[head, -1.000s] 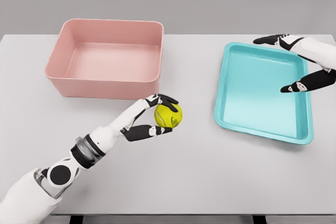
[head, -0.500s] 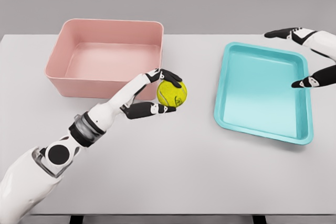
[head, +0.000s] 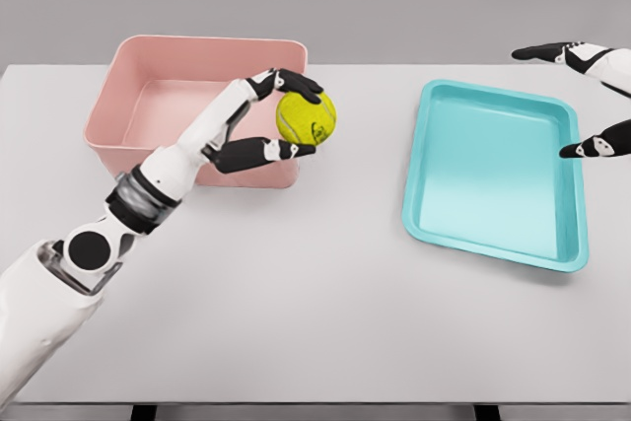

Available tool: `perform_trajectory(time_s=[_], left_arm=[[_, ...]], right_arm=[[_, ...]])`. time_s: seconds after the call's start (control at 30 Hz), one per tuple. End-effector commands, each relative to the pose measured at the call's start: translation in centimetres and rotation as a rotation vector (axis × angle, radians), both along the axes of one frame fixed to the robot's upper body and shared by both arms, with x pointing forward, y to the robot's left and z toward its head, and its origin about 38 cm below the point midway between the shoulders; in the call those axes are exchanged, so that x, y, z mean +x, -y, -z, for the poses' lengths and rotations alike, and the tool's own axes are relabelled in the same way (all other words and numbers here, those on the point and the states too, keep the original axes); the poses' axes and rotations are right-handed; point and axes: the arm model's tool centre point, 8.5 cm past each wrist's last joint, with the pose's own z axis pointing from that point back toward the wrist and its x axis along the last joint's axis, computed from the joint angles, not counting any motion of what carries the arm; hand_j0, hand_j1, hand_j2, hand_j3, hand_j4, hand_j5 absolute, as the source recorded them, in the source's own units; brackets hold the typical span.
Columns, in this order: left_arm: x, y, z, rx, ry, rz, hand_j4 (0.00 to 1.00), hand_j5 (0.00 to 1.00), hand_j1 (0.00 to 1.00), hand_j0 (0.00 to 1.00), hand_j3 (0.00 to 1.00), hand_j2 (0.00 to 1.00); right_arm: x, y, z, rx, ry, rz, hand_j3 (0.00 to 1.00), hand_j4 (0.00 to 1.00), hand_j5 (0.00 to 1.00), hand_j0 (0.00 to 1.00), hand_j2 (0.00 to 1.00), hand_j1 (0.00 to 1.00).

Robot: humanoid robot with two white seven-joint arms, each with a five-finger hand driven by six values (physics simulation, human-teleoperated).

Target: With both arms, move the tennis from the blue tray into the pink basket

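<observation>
Yellow-green tennis ball [head: 307,117] clamped between thumb and fingers of left hand [head: 273,117], raised at the right rim of the pink plastic basket [head: 118,86]. Right hand [head: 584,96] spread, holding nothing, at the teal tray's [head: 493,234] far right edge.

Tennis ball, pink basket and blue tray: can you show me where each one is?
tennis ball [head: 307,117], head view, middle of its yellow face.
pink basket [head: 133,49], head view, far rim near the left corner.
blue tray [head: 493,184], head view, bare floor.

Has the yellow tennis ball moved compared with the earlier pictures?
Yes. The yellow tennis ball, held in the left hand, has gone up the picture toward the pink plastic basket; it now shows at the basket's right front corner.
</observation>
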Motion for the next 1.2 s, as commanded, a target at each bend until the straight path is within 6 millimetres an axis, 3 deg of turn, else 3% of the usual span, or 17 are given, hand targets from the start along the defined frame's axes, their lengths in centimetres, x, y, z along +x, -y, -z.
perform_trajectory(time_s=[0.0, 0.13, 0.5, 0.8, 0.83, 0.9, 0.97, 1.1, 1.17], left_arm=[[0.6, -1.1, -0.5, -0.010, 0.000, -0.033, 0.52, 0.52, 0.52, 0.52, 0.52, 0.52], [1.6, -2.4, -1.3, -0.018, -0.021, -0.089, 0.52, 0.52, 0.52, 0.52, 0.52, 0.52], [4.3, -6.0, -1.0, 0.024, -0.117, -0.255, 0.52, 0.52, 0.52, 0.52, 0.52, 0.52], [5.9, -8.9, 0.8, 0.067, -0.233, -0.379, 0.53, 0.53, 0.53, 0.53, 0.53, 0.53], [6.0, -9.0, 1.0, 0.077, -0.240, -0.387, 0.60, 0.60, 0.60, 0.60, 0.60, 0.60], [6.1, -9.2, 0.8, 0.075, -0.233, -0.395, 0.84, 0.84, 0.84, 0.84, 0.84, 0.84], [6.1, -9.2, 0.8, 0.076, -0.232, -0.397, 0.97, 0.97, 0.97, 0.97, 0.97, 0.97], [5.9, -9.2, 0.3, 0.065, -0.209, -0.386, 1.00, 1.00, 1.00, 1.00, 1.00, 1.00], [5.2, -9.8, -1.0, 0.071, -0.134, -0.351, 1.00, 1.00, 1.00, 1.00, 1.00, 1.00]], right_arm=[[0.1, 0.1, -0.1, 0.010, -0.011, 0.014, 1.00, 1.00, 1.00, 1.00, 1.00, 1.00], [0.0, 0.1, 0.0, 0.008, -0.011, 0.010, 1.00, 1.00, 1.00, 1.00, 1.00, 1.00], [0.0, 0.2, -0.1, 0.010, -0.008, 0.008, 1.00, 1.00, 1.00, 1.00, 1.00, 1.00], [0.0, 0.1, 0.0, 0.017, -0.011, 0.008, 1.00, 1.00, 1.00, 1.00, 1.00, 1.00], [0.0, 0.1, 0.0, 0.027, -0.013, 0.005, 1.00, 1.00, 1.00, 1.00, 1.00, 1.00], [-0.1, 0.1, -0.1, 0.033, -0.015, 0.003, 1.00, 1.00, 1.00, 1.00, 1.00, 1.00], [-0.1, 0.1, -0.1, 0.033, -0.014, 0.001, 1.00, 1.00, 1.00, 1.00, 1.00, 1.00], [0.0, 0.0, 0.0, 0.037, -0.016, 0.001, 1.00, 1.00, 1.00, 1.00, 1.00, 1.00], [0.0, 0.0, 0.1, 0.036, -0.018, 0.002, 1.00, 1.00, 1.00, 1.00, 1.00, 1.00]])
